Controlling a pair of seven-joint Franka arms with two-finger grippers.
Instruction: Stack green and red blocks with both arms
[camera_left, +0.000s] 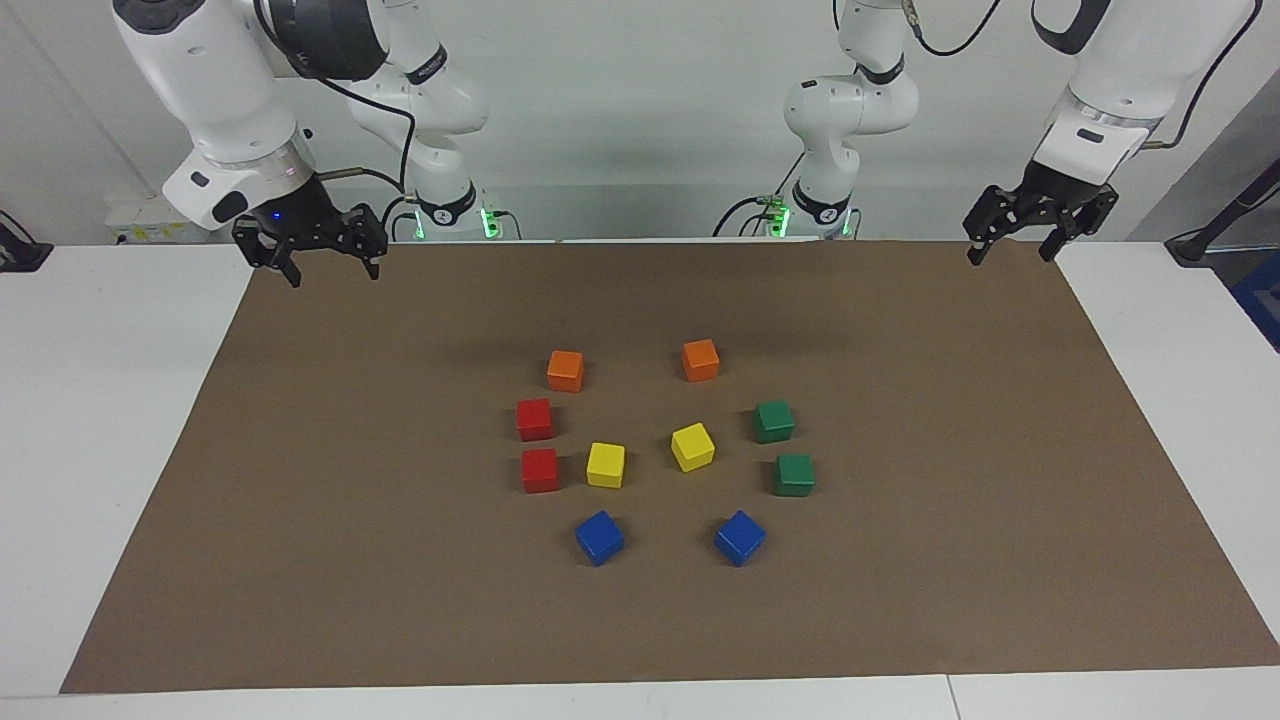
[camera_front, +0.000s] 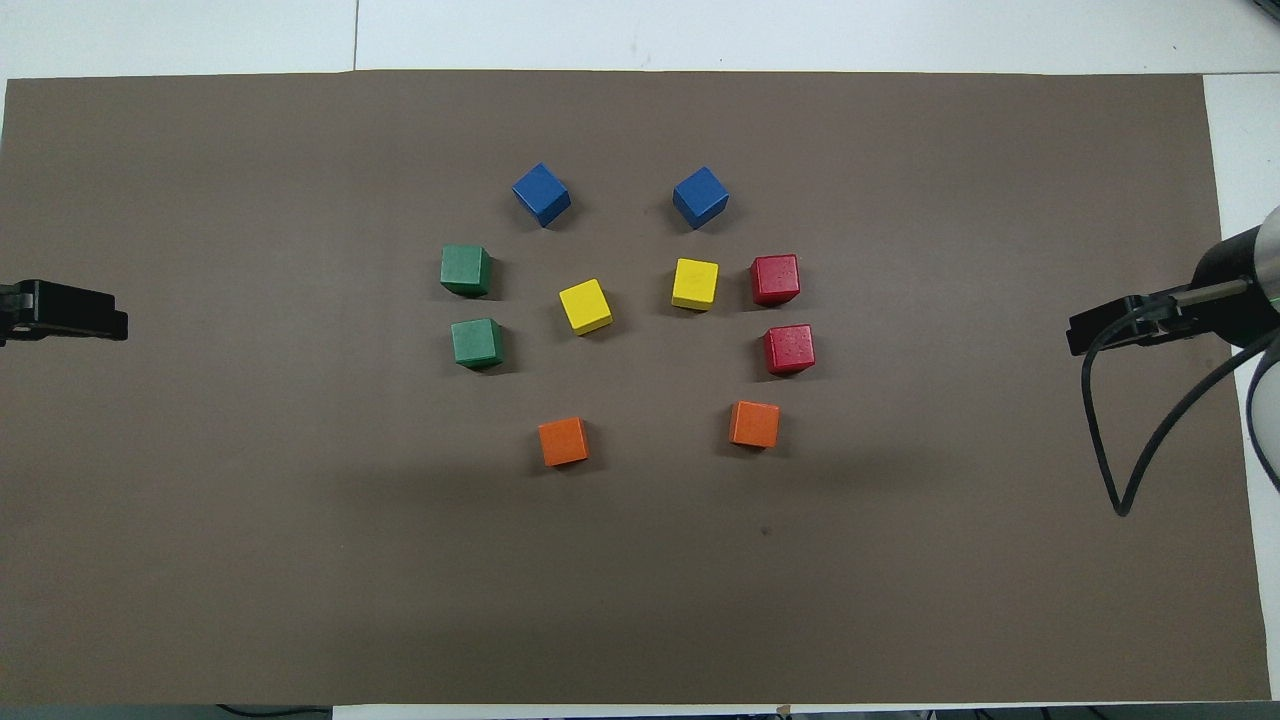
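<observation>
Unstacked, single, well apart from both jaws: green blocks (camera_left: 783, 448), red blocks (camera_left: 537, 445). Left gripper (camera_left: 1012, 238), right gripper (camera_left: 320, 258): raised, jaws apart, empty. All stacking outstanding.

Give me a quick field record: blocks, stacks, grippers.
green blocks: two, unstacked, toward left arm's end
red blocks: two, unstacked, toward right arm's end
other cubes: orange, yellow, blue pairs, all single
stacks: none yet
left gripper: open, empty, raised over mat's left edge, about midway
right gripper: open, empty, raised over mat's right edge, about midway
</observation>
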